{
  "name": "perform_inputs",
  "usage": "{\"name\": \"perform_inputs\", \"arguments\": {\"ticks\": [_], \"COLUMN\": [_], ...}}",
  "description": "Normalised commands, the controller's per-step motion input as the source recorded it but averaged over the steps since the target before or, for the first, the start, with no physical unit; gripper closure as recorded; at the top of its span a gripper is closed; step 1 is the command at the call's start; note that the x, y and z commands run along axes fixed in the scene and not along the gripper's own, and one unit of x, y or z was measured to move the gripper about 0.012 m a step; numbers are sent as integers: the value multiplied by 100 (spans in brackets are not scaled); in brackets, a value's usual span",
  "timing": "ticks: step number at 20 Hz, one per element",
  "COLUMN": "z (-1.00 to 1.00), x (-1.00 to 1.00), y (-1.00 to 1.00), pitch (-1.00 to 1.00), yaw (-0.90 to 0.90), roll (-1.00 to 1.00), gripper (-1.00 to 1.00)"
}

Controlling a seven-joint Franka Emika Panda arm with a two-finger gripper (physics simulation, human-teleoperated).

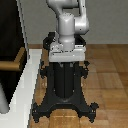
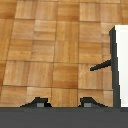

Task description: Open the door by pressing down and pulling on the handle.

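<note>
Wooden parquet flooring (image 1: 107, 75) in warm brown squares spreads under everything, with a plain grey wall behind it; in the exterior view my white-grey jointed arm (image 1: 70, 22) rises from a black pedestal with splayed feet (image 1: 65, 85) near the middle of the floor; at the exterior view's left stands the tall flat black door panel with its pale white-grey edge (image 1: 11, 30), upright, above a white slab-like base (image 1: 27, 80) that lies on the floor beside my pedestal; the small tan-brown lever handle (image 1: 12, 64) juts from the panel as a short level bar bent from a darker brown stub, well apart from my arm; my pincer (image 2: 64, 104) shows only in the wrist view, as two dark fingertips (image 2: 37, 104) peeking over a dark band, set apart from each other with bare floor between them and nothing clamped; in that same view the door (image 2: 119, 65) appears edge-on, pale edge and black face, with the handle a thin dark bar sticking out of it, near my pincer but not touching it.
</note>
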Motion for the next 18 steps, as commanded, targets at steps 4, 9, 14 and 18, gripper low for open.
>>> {"name": "perform_inputs", "arguments": {"ticks": [4, 9, 14, 18], "z": [0, 0, 40, 50], "x": [0, 0, 0, 0], "y": [0, 0, 0, 0], "pitch": [0, 0, 0, 0], "yaw": [0, 0, 0, 0], "roll": [0, 0, 0, 0], "gripper": [-100, -100, -100, -100]}}
